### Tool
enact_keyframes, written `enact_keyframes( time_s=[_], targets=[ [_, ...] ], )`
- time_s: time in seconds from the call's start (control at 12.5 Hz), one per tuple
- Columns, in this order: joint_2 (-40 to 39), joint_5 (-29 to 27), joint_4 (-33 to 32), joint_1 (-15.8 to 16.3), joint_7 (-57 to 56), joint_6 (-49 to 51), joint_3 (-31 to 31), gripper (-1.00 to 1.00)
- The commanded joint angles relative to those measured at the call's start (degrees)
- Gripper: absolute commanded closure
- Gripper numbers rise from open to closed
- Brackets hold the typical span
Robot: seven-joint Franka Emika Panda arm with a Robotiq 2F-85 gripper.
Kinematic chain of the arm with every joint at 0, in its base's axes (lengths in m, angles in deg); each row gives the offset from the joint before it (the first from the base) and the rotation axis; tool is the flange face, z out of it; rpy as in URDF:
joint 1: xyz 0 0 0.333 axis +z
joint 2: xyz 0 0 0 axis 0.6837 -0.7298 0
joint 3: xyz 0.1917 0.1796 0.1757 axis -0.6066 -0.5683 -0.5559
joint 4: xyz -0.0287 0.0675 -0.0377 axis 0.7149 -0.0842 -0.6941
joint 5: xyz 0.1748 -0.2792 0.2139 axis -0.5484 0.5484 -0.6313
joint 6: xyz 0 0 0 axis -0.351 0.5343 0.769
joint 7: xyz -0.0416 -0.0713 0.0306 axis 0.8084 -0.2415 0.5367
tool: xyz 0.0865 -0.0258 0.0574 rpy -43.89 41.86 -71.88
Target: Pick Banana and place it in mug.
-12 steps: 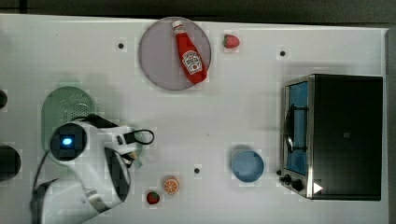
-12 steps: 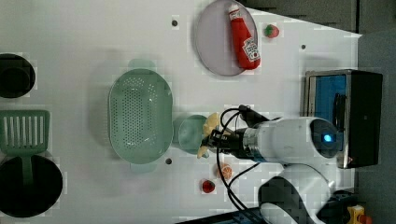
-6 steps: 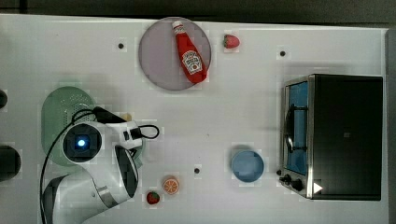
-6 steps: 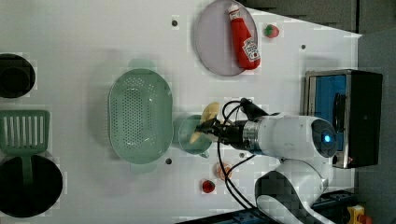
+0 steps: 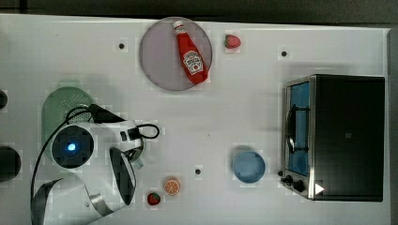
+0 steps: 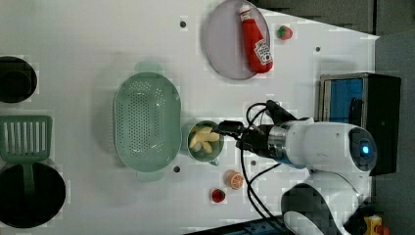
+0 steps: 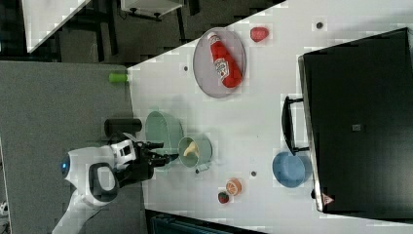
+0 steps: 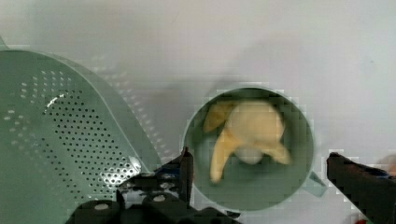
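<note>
Banana [image 8: 247, 135] lying inside the mug [image 8: 280, 186], peeled segments splayed, free of any grip. Same fruit visible as pale pieces in the mug [image 6: 205, 142] in the left view and as a yellow sliver in the right view [image 7: 191, 148]. Gripper [image 8: 259, 175] hanging above the mug with fingers [image 8: 186, 170] spread wide, one at each side of the rim, holding nothing.

Mug hidden beneath the white arm [image 5: 75, 154] in the top view; colander [image 5: 63, 105] there half covered by the same arm. In the wrist view, colander [image 8: 60, 140] cut off at the frame edge, just beside the mug, possibly touching, hard to say. Mug handle [image 8: 317, 184] just beside one finger. Spatula [image 6: 25, 139] and dark round pans [image 6: 14, 78] cropped at the left view's left.

White tabletop [image 5: 234, 112] with small dark screw holes. On it: grey plate [image 5: 159, 56] carrying a ketchup bottle [image 5: 190, 54], a strawberry [image 5: 232, 41] near the plate, a second strawberry [image 5: 153, 198] beside an orange slice [image 5: 172, 186], a blue bowl [image 5: 248, 166] next to a black toaster oven [image 5: 338, 136]. Beyond the table in the right view, grey floor [image 7: 58, 107] and dark furniture legs.
</note>
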Motion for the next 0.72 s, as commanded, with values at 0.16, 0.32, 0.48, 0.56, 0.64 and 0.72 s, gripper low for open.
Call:
enact_keyframes(
  time_s=[0.16,0.32,0.48,0.56,0.64,0.72],
  targets=[
    [10.7,-0.6,5.3,-0.6,1.9,13.0,5.7,-1.0],
    [13.8,-0.6,11.4,-0.9,1.2,25.2,10.7,-1.0],
    [14.9,-0.6,17.5,-1.1,1.0,34.1,16.2,-1.0],
    [15.0,-0.6,20.3,-1.1,0.1,36.3,18.9,-1.0],
    [14.9,-0.5,22.6,-1.1,-0.9,37.7,21.5,-1.0],
    [15.0,0.1,24.3,-1.1,-2.7,39.0,23.6,-1.0]
  ],
)
